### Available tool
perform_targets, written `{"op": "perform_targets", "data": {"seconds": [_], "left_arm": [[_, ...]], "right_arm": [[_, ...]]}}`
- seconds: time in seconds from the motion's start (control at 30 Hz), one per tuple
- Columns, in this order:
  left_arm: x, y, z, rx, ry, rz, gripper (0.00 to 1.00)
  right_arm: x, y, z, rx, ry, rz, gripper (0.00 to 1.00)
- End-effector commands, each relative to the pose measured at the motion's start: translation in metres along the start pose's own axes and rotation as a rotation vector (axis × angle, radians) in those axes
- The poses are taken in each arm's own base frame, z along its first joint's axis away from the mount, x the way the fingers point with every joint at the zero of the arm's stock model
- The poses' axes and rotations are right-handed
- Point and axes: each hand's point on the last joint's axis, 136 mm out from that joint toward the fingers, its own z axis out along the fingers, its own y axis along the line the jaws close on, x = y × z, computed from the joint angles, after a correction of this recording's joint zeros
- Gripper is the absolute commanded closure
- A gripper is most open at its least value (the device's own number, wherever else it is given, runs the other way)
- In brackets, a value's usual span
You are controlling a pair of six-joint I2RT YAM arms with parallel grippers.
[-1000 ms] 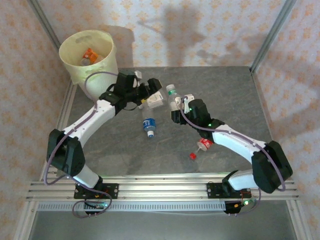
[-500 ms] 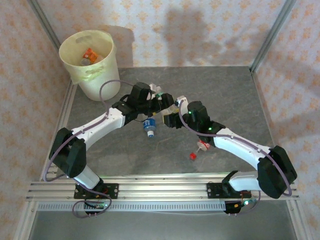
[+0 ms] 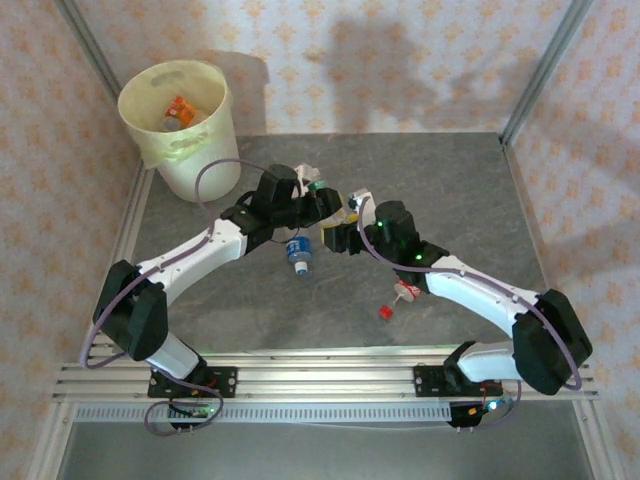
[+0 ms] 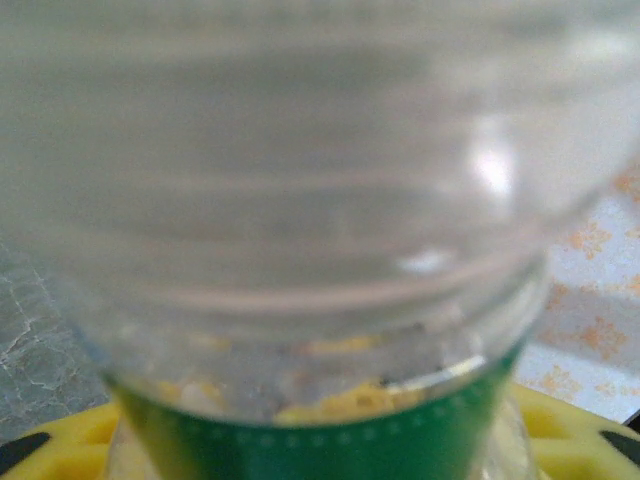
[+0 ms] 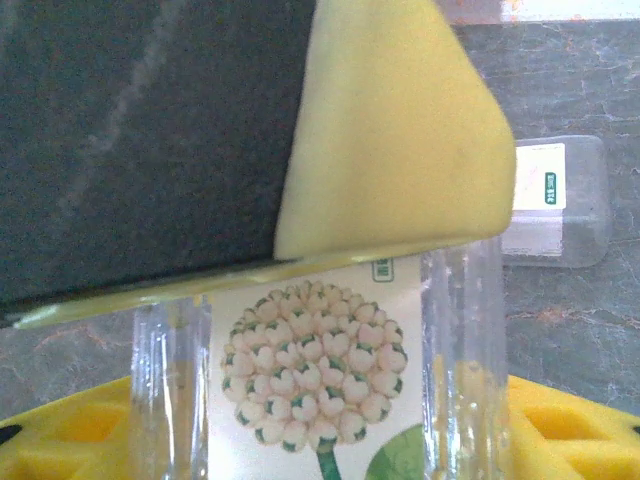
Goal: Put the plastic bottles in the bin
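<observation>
A clear plastic bottle [image 3: 330,202] with a green band hangs above the table's middle, between both grippers. My left gripper [image 3: 315,200] is shut on it; in the left wrist view the bottle [image 4: 300,200] and its green band sit very close between the yellow fingers [image 4: 60,450]. In the right wrist view the same bottle [image 5: 320,400], with a flower label, stands between my right gripper's [image 5: 320,445] fingers [image 5: 580,420], with the left gripper's yellow pad [image 5: 400,130] pressed across it. Whether the right fingers still press it is unclear. The bin [image 3: 205,165] stands at the back left.
A blue-labelled bottle [image 3: 298,252] lies on the table below the grippers. A red-labelled bottle [image 3: 407,290] and a loose red cap [image 3: 384,313] lie by the right forearm. Orange-labelled bottles [image 3: 178,110] lie in the bin. Another clear bottle [image 5: 555,205] lies beyond the held one.
My left gripper moved slightly right, reached the green-banded bottle held up by the right gripper, and shut on it. The right arm shifted slightly left.
</observation>
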Motion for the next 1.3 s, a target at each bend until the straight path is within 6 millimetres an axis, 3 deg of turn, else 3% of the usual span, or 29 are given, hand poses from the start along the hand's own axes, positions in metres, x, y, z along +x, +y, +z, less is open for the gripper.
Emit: {"op": "perform_targets", "data": {"seconds": [0.0, 0.07, 0.17, 0.3, 0.47, 0.7, 0.83, 1.1, 1.27], "left_arm": [[-0.005, -0.027, -0.014, 0.040, -0.014, 0.063, 0.55], [-0.011, -0.029, -0.018, 0.019, -0.030, 0.086, 0.56], [-0.025, -0.025, -0.023, -0.038, -0.071, 0.103, 0.56], [-0.047, -0.024, -0.036, -0.096, -0.154, 0.122, 0.56], [-0.080, -0.006, -0.068, -0.293, -0.328, 0.152, 0.53], [-0.123, 0.007, -0.115, -0.515, -0.526, 0.210, 0.53], [-0.152, 0.007, -0.143, -0.660, -0.640, 0.273, 0.49], [-0.212, -0.001, -0.166, -0.696, -0.771, 0.365, 0.47], [-0.252, -0.001, -0.192, -0.850, -0.871, 0.408, 0.48]], "right_arm": [[-0.029, 0.024, -0.005, -0.079, -0.064, -0.047, 0.32], [-0.030, 0.025, -0.007, -0.079, -0.062, -0.054, 0.26], [-0.035, 0.025, -0.013, -0.064, -0.071, -0.060, 0.08], [-0.045, 0.019, -0.026, -0.006, -0.120, -0.066, 0.00], [-0.056, 0.001, -0.049, 0.125, -0.205, -0.069, 0.01], [-0.051, -0.021, -0.069, 0.249, -0.249, -0.063, 0.01], [-0.048, -0.023, -0.072, 0.260, -0.249, -0.055, 0.01], [-0.050, -0.023, -0.073, 0.265, -0.253, -0.048, 0.01], [-0.050, -0.024, -0.072, 0.270, -0.248, -0.047, 0.01]]}}
